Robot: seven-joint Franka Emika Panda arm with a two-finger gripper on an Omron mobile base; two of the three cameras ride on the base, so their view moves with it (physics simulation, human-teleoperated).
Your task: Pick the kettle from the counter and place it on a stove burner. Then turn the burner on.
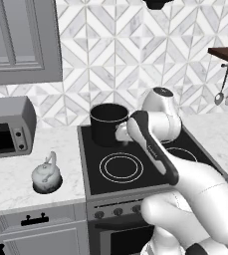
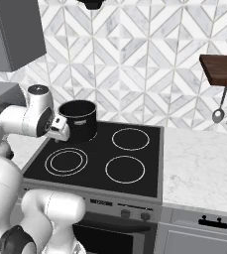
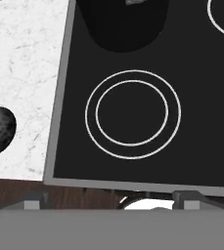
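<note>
Although the small squat silver-grey metal kettle (image 1: pixel 46 173) sits on the white marble-look counter (image 1: pixel 16 174) left of the black-glass stove top (image 1: pixel 135 159), well apart from our hand, we judge it an easy lift: rigid, probably light, but smooth and rounded, so its domed body would likely slip between the fingers. The arched top handle looks like the sensible place to take hold, from above. Our two-finger gripper (image 2: pixel 60 130) hangs over the front left of the stove, in front of the tall black cooking pot (image 1: pixel 109 123); its jaws stand wide apart and empty. The double-ringed stove burner (image 3: pixel 132 114) lies bare and flat. Around us we see a grey toaster oven (image 1: pixel 8 127), a patterned tile wall (image 2: pixel 135 64), and utensils hanging under a wooden shelf (image 2: pixel 220 69).
</note>
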